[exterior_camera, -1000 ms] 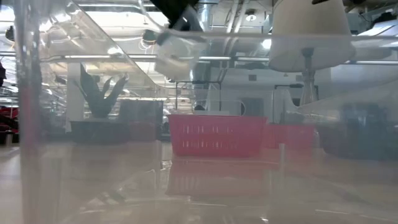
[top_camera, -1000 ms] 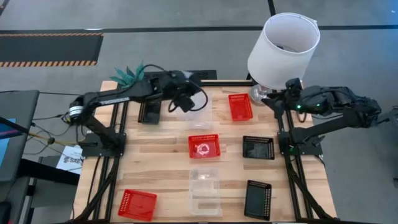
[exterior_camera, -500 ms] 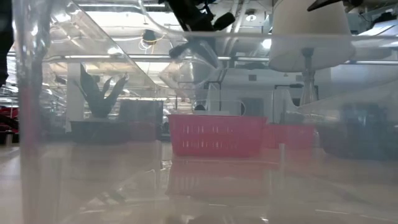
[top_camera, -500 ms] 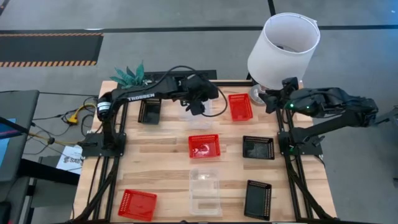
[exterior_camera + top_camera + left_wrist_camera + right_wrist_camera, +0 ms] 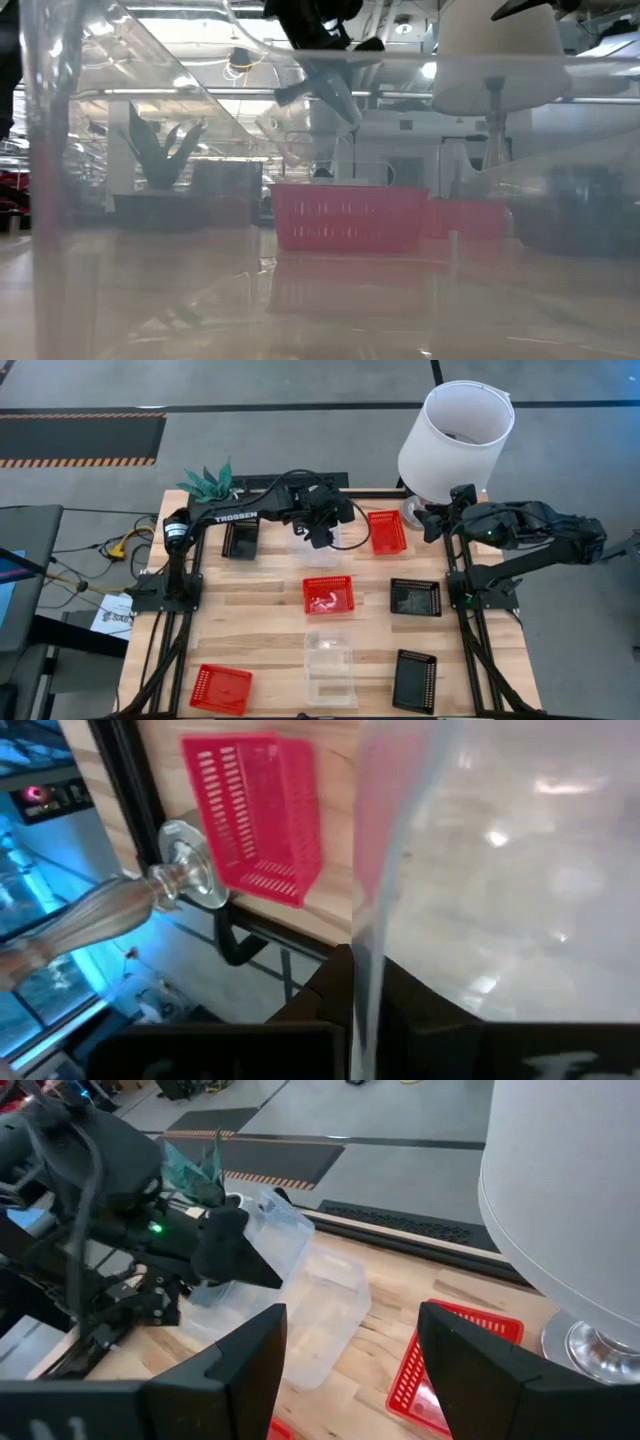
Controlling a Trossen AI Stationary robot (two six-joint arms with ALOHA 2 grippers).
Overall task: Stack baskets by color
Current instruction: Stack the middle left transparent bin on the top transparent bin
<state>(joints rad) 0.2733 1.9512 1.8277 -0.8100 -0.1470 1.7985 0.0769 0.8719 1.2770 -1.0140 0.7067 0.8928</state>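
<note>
Sorting barely begun: left gripper [image 5: 318,532] clamped on clear basket [image 5: 262,1230] lifted beside lampshade [image 5: 456,438]; right gripper [image 5: 432,520] wide, empty; red, black baskets unstacked.

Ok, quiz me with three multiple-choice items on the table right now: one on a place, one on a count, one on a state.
1. Where is the left pincer?
A) far side of the table, mid-width
B) near edge
C) over the lampshade

2. How many red baskets show?
A) two
B) three
C) four

3. The right pincer is:
A) shut on a red basket
B) open, empty
C) shut on a black basket

Answers:
1 A, it holds a clear basket there.
2 B, one far, one centre, one near-left.
3 B, its fingers stand apart beside the lamp base.
</note>
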